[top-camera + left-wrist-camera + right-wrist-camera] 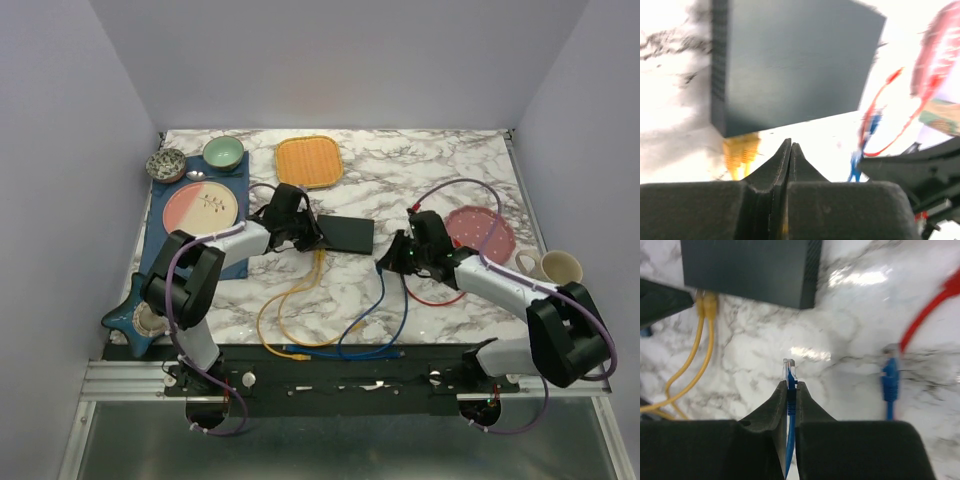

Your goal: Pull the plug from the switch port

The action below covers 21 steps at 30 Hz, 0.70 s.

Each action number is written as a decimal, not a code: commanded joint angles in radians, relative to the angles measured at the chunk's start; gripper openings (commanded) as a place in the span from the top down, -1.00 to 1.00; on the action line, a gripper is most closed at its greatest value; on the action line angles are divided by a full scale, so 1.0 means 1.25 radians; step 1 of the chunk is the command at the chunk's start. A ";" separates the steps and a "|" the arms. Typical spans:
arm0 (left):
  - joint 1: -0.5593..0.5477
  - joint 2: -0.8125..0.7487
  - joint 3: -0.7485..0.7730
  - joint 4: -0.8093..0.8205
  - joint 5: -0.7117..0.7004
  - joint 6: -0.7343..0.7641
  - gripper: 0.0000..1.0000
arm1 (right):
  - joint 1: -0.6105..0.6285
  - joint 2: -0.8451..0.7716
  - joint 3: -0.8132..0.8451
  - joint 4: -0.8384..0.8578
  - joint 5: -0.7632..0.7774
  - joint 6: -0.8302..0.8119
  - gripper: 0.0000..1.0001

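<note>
The switch point(347, 233) is a flat black box at mid-table, also seen in the left wrist view point(790, 60) and the right wrist view point(750, 267). Two yellow plugs point(706, 302) sit in its near edge point(741, 150). My right gripper point(791, 385) is shut on a blue plug point(790, 371) with a clear tip. It holds the plug out of the switch, a gap away from its near right corner point(386, 263). My left gripper point(790, 146) is shut and empty, by the switch's left end point(308, 238).
A second blue plug point(889, 380) and a red cable point(935, 305) lie right of the switch. Yellow cable point(290, 310) and blue cable point(370, 335) loop toward the near edge. An orange tray point(309, 162), a pink plate point(200, 207), bowls point(223, 152), a red plate point(478, 232) and a mug point(560, 266) ring the table.
</note>
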 commanded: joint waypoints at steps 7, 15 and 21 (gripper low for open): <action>0.050 -0.122 -0.055 0.051 -0.088 -0.012 0.80 | -0.067 -0.059 0.004 -0.195 0.475 0.000 0.99; 0.059 -0.122 -0.056 0.047 -0.090 -0.024 0.50 | -0.071 -0.101 0.031 -0.159 0.392 0.010 -0.04; 0.059 -0.114 -0.055 0.050 -0.080 -0.028 0.45 | -0.063 -0.153 0.037 -0.043 0.209 -0.001 -0.20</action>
